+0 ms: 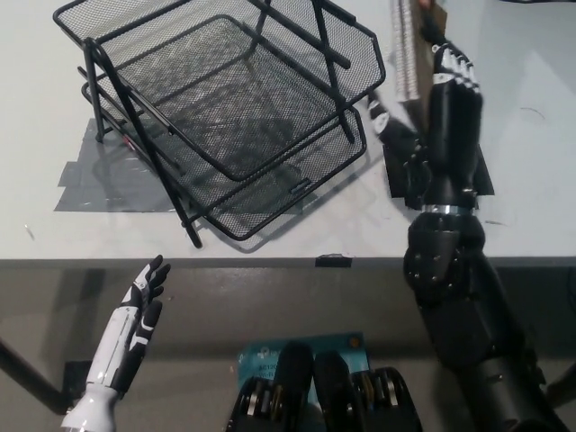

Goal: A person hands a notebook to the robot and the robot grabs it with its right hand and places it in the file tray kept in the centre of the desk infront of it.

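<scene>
Two big shapes fill your view: a pale tabletop (pixel 270 241) across the upper half, and on it, left of centre, a black wire-mesh file tray (pixel 225 108) with stacked tiers in a slanted frame. Its upper tier is tilted and open toward you, which leaves a clear way in from the right and from above. Grey tape (pixel 90 175) is stuck flat to the tabletop under the tray's left side, probably marking or fixing its place.

Next in size, your black right arm rises from the bottom right and reaches over the table edge. At its end, the right hand (pixel 432 135) is starting to close around the notebook (pixel 416 63), with the thumb on the tray side and the fingers (pixel 454 67) running up its brown cover. The notebook is upright and edge-on, so its spiral binding shows as a pale ribbed strip just right of the tray's near corner. It is close to the tray but not touching it, and not yet inside. A small patch at the very top edge, beside the notebook, may be the person's hand; it is too cropped to be sure. Judging from this, the grasp is still being made and the carry to the tray remains.

Smallest, your white left hand (pixel 142 301) rests at the lower left, below the table edge, fingers spread and holding nothing.
</scene>
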`<state>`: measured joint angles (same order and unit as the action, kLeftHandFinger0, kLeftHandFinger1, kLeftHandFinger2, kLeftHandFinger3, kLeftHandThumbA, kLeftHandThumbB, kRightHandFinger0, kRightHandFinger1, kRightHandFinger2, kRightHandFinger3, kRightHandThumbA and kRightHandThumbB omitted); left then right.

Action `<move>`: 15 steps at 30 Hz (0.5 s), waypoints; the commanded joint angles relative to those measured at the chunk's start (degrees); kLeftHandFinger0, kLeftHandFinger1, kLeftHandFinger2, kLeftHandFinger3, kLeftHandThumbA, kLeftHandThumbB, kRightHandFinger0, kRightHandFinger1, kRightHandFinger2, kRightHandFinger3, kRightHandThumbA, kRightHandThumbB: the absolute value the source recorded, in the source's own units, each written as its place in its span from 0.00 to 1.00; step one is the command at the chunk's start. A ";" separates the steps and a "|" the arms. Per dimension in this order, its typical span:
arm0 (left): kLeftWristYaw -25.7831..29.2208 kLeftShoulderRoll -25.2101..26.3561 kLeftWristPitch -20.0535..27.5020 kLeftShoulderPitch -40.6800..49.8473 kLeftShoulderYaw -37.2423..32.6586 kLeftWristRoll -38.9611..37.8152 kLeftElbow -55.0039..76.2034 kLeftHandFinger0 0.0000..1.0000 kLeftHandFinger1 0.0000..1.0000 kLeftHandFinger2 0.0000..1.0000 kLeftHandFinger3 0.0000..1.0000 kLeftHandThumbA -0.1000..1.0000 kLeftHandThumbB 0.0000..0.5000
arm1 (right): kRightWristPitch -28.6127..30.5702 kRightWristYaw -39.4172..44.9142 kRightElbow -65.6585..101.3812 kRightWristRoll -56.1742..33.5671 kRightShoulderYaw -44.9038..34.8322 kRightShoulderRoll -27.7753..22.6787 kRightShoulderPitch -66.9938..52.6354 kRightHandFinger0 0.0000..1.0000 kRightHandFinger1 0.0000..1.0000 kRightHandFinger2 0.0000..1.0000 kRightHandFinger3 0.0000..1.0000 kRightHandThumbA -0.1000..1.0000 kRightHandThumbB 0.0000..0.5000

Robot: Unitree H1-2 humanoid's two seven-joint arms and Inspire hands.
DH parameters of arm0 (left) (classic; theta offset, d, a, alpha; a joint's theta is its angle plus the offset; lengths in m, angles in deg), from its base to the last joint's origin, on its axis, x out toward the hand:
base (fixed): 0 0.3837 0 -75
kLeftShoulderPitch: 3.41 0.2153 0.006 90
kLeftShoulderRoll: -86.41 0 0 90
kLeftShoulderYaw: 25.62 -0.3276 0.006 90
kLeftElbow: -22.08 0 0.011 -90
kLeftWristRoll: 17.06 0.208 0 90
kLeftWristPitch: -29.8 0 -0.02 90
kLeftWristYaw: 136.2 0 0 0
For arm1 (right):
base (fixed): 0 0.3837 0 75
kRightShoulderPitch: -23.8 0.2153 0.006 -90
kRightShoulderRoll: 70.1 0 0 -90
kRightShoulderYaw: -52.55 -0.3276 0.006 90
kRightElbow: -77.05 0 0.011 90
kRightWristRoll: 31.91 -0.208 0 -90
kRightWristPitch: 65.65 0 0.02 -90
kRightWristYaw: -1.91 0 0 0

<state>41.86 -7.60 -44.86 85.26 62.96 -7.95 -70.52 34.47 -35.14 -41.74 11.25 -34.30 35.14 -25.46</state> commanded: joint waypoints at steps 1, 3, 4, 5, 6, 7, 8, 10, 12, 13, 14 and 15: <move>0.01 0.62 1.31 -1.28 0.16 0.38 1.55 1.00 1.00 1.00 1.00 1.00 0.67 | -2.42 -3.20 1.63 -1.88 -1.84 -1.10 4.04 0.00 0.00 0.00 0.00 0.89 0.00; -0.01 0.58 1.29 -1.14 0.26 0.10 1.53 1.00 1.00 1.00 1.00 1.00 0.68 | -2.54 -4.35 1.84 -1.32 -1.81 -1.20 4.22 0.00 0.00 0.00 0.01 0.91 0.01; 0.09 0.63 1.50 -1.17 0.26 0.32 1.38 1.00 1.00 1.00 1.00 1.00 0.69 | -2.22 -4.65 2.10 -1.42 -1.85 -1.30 4.22 0.00 0.00 0.00 0.01 0.91 0.00; 0.20 0.67 1.78 -1.23 0.24 0.55 1.20 1.00 1.00 1.00 1.00 1.00 0.68 | -2.14 -4.86 2.72 -1.37 -1.85 -1.42 4.09 0.00 0.00 0.00 0.01 0.89 0.00; 0.25 0.69 1.91 -1.25 0.23 0.66 1.13 1.00 1.00 1.00 1.00 1.00 0.68 | -2.16 -4.92 2.99 -1.33 -1.83 -1.48 4.02 0.00 0.00 0.00 0.00 0.88 0.00; 0.27 0.80 2.03 -1.38 0.18 0.93 1.01 1.00 1.00 1.00 1.00 1.00 0.67 | -2.13 -5.07 3.58 -1.24 -1.85 -1.67 3.88 0.00 0.00 0.00 0.00 0.84 0.00; 0.22 0.85 1.98 -1.51 0.18 0.91 0.91 1.00 1.00 1.00 1.00 1.00 0.67 | -2.20 -5.51 3.81 -1.02 -1.86 -1.86 3.87 0.00 0.00 0.00 0.00 0.83 0.00; 0.19 0.79 1.56 -1.38 0.24 0.86 1.14 1.00 1.00 1.00 1.00 1.00 0.67 | -2.45 -5.94 4.27 -0.65 -1.79 -2.04 3.76 0.00 0.00 0.00 0.00 0.80 0.00; 0.12 0.68 1.23 -1.13 0.23 0.72 1.58 1.00 1.00 1.00 1.00 1.00 0.65 | -2.99 -5.83 5.45 -1.13 -2.21 -2.01 3.53 0.00 0.00 0.00 0.00 0.81 0.00; 0.15 0.66 1.25 -1.07 0.26 0.70 1.53 1.00 1.00 1.00 1.00 1.00 0.65 | -3.43 -5.54 6.22 -1.45 -2.44 -1.87 3.38 0.00 0.00 0.00 0.00 0.81 0.00; 0.19 0.65 1.31 -1.06 0.27 0.75 1.47 1.00 1.00 1.00 1.00 1.00 0.65 | -3.57 -5.41 6.57 -1.59 -2.52 -1.83 3.32 0.00 0.00 0.00 0.00 0.81 0.00; 0.28 0.66 1.55 -1.10 0.29 0.83 1.27 1.00 1.00 1.00 1.00 1.00 0.64 | -3.90 -5.49 7.19 -1.53 -2.64 -1.79 3.23 0.00 0.00 0.01 0.00 0.82 0.01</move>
<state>41.87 -7.54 -44.85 84.62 62.99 -7.58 -70.53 31.57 -38.16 -39.23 10.78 -36.14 33.69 -24.93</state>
